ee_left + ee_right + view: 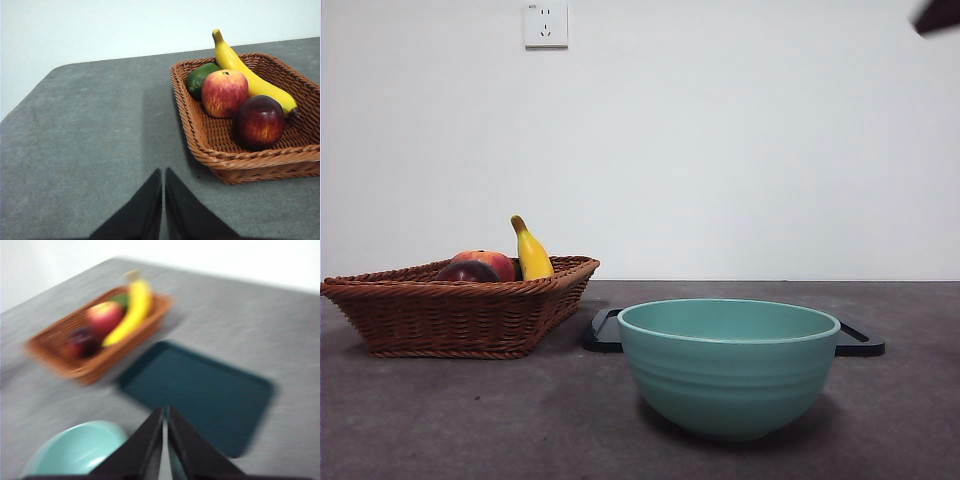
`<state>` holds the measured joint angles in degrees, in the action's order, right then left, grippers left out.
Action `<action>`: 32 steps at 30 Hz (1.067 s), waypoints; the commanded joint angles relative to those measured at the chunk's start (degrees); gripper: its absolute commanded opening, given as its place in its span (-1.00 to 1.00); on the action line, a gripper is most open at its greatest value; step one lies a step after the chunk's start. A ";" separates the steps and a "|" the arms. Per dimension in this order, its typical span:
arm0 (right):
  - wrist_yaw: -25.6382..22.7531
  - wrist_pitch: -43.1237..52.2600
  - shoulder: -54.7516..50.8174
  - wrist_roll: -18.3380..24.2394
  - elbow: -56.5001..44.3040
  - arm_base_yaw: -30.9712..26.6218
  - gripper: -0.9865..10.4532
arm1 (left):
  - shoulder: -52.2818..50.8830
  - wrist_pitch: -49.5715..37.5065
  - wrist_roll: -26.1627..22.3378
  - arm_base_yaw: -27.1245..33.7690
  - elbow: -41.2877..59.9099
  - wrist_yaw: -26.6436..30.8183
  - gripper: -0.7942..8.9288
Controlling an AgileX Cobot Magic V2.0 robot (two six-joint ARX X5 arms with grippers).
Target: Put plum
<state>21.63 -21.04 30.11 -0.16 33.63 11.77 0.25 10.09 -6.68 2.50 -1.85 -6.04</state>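
Note:
The plum (260,121), dark maroon and round, lies in the wicker basket (210,145) beside a red-orange apple (224,92), a yellow banana (245,72) and a green fruit (200,77). It also shows in the front view (466,272) and, blurred, in the right wrist view (80,342). My left gripper (163,175) is shut and empty, above the bare table beside the basket. My right gripper (165,415) is shut and empty, high above the teal bowl (75,450) and dark tray (200,390); it shows as a black tip (938,15) at the front view's top corner.
The teal bowl (728,365) stands near the front, right of the basket (460,310). The dark flat tray (860,342) lies behind the bowl. A wall with a socket (546,25) is behind the table. The right wrist view is motion-blurred.

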 commanded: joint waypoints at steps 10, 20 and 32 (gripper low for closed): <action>-7.28 18.25 -22.12 0.85 -23.65 -12.83 -0.82 | -0.07 0.50 0.28 0.15 1.18 0.07 -0.82; -12.85 18.56 -27.76 0.74 -30.23 -12.83 -0.82 | -0.07 0.50 0.28 0.15 1.18 0.07 -0.82; -12.87 15.28 -29.90 0.72 -33.03 -12.81 -0.82 | -0.07 0.52 0.31 0.15 1.18 0.07 -0.82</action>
<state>8.93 -6.11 0.25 0.23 0.91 -0.97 0.25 10.09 -6.68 2.50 -1.85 -6.04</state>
